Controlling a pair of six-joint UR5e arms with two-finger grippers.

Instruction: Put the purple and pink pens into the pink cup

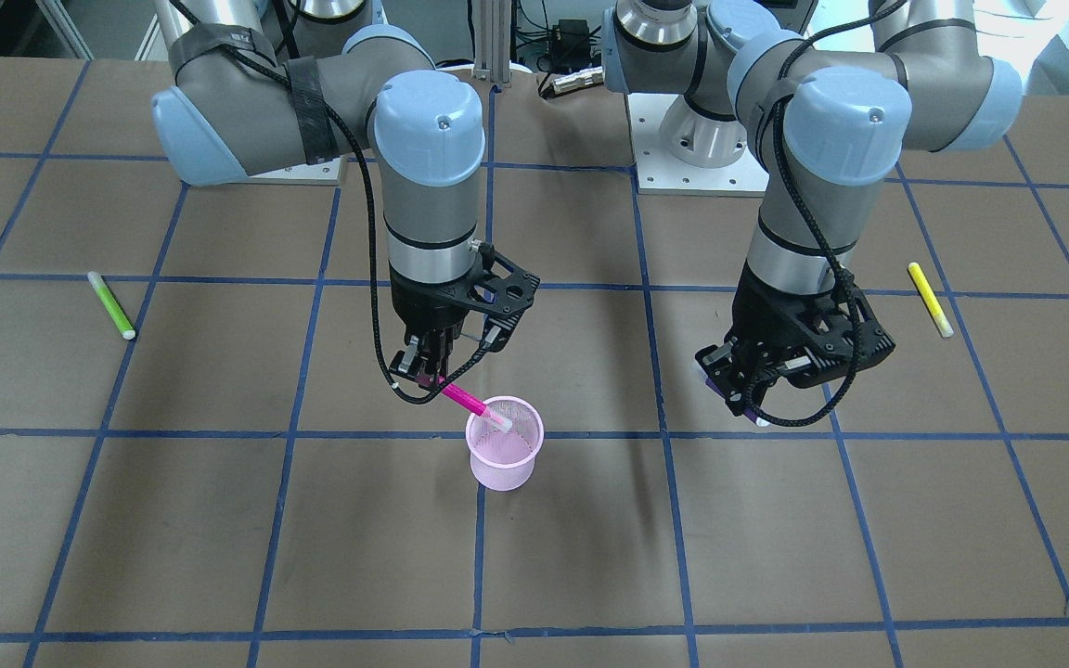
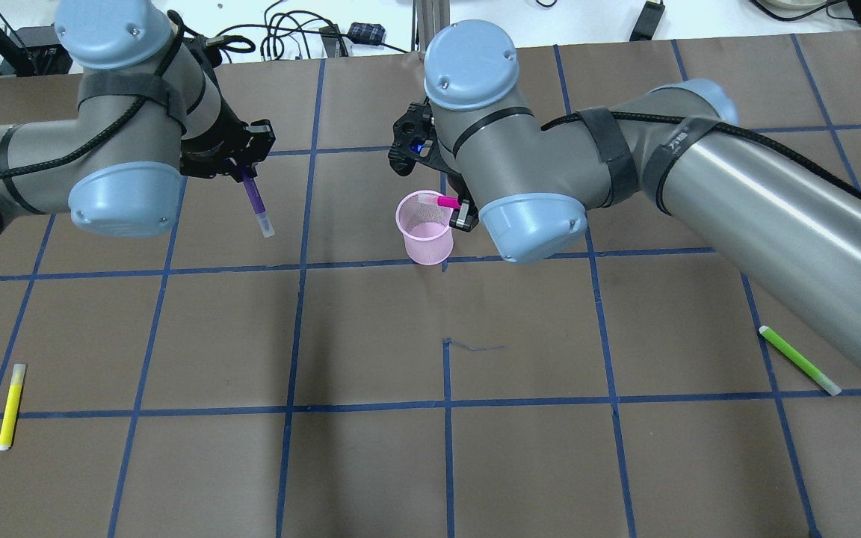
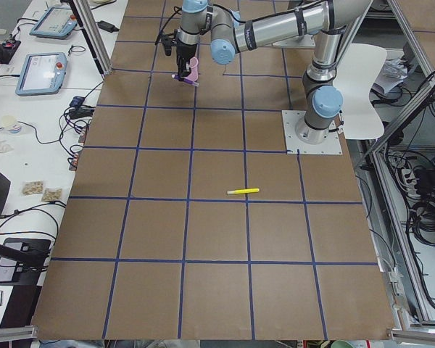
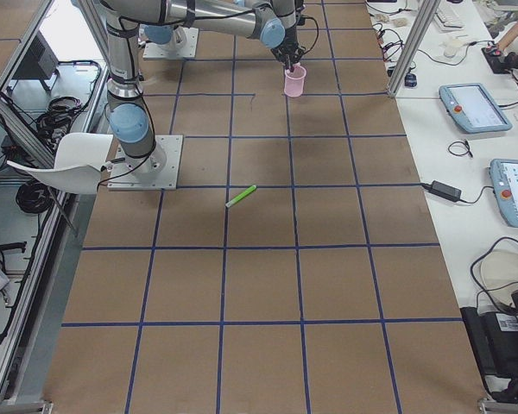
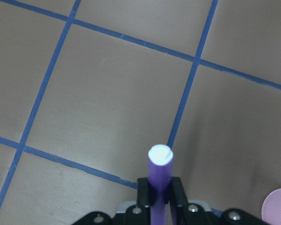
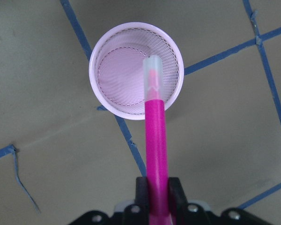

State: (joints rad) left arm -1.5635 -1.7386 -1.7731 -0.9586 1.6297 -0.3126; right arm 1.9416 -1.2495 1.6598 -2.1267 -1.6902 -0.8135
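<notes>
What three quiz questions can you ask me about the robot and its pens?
1. True or false: the right gripper holds the pink pen with its tip over the pink cup.
2. Which colour pen is in the left gripper? A yellow, B purple, C green.
3. How many pens lie loose on the table?
Key: 1 true. 2 B, the purple pen. 3 two: the yellow pen and the green pen.
</notes>
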